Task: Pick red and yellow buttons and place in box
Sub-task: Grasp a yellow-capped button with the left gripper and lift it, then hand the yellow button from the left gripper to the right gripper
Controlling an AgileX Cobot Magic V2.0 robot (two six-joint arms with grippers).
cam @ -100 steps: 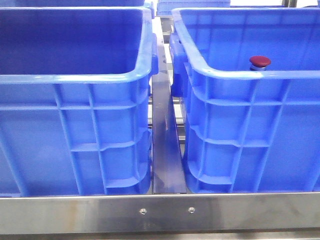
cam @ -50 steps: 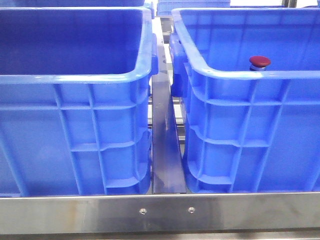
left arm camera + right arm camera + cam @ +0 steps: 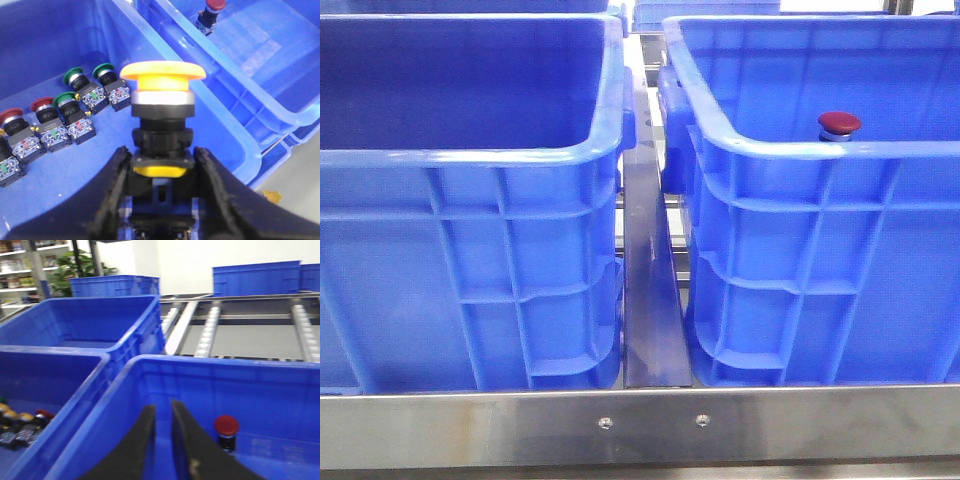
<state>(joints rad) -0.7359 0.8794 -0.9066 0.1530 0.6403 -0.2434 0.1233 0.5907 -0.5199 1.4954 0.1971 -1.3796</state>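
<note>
My left gripper [image 3: 162, 167] is shut on the black body of the yellow button [image 3: 162, 75], which stands upright above the left crate [image 3: 45, 40], close to its wall toward the box. The red button [image 3: 840, 124] stands upright on the floor of the box [image 3: 820, 215], the right-hand blue crate; it also shows in the left wrist view as the red button [image 3: 210, 7] inside the box [image 3: 260, 90]. My right gripper [image 3: 162, 410] hangs over the box [image 3: 210, 367] with its fingers nearly together and nothing between them, beside the red button [image 3: 226, 426]. Neither gripper shows in the front view.
Several red and green push buttons [image 3: 55, 120] lie in rows on the left crate's floor. A steel rail [image 3: 650, 290] runs between the crates and a steel bar [image 3: 640, 425] crosses in front. Roller conveyors [image 3: 210, 330] and more blue crates [image 3: 255, 280] lie beyond.
</note>
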